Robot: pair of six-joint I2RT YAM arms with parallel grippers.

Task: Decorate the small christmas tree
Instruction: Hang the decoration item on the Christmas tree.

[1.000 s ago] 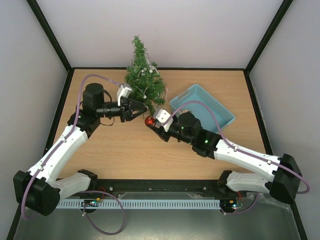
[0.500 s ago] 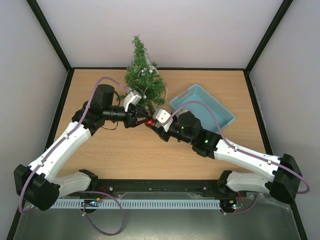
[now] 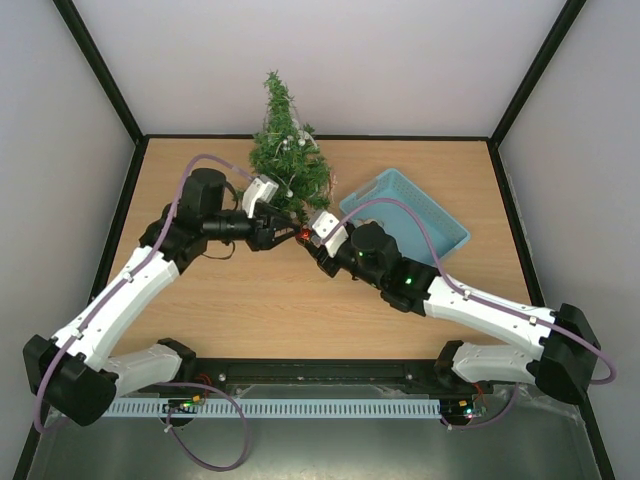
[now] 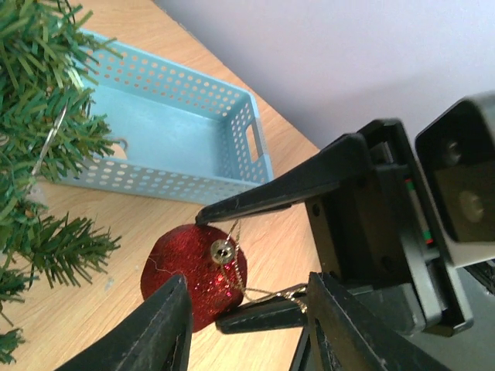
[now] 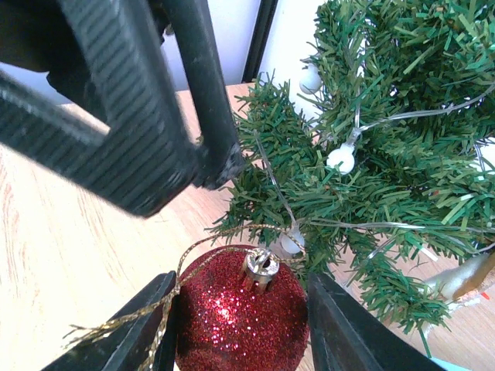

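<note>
Ornament hold: right gripper [image 5: 244, 328] clamped on glittery red bauble [image 5: 236, 317], just beside lowest branches of small christmas tree [image 3: 285, 150]. Stands upright at far middle of wooden table [image 3: 250, 300], strung with white bulbs [image 5: 340, 158], left of blue perforated basket [image 3: 405, 215]. At left gripper [image 4: 249, 282]: jaws apart, gripping nothing, tips close to gold cord [image 5: 116, 328] on bauble's cap.
</note>
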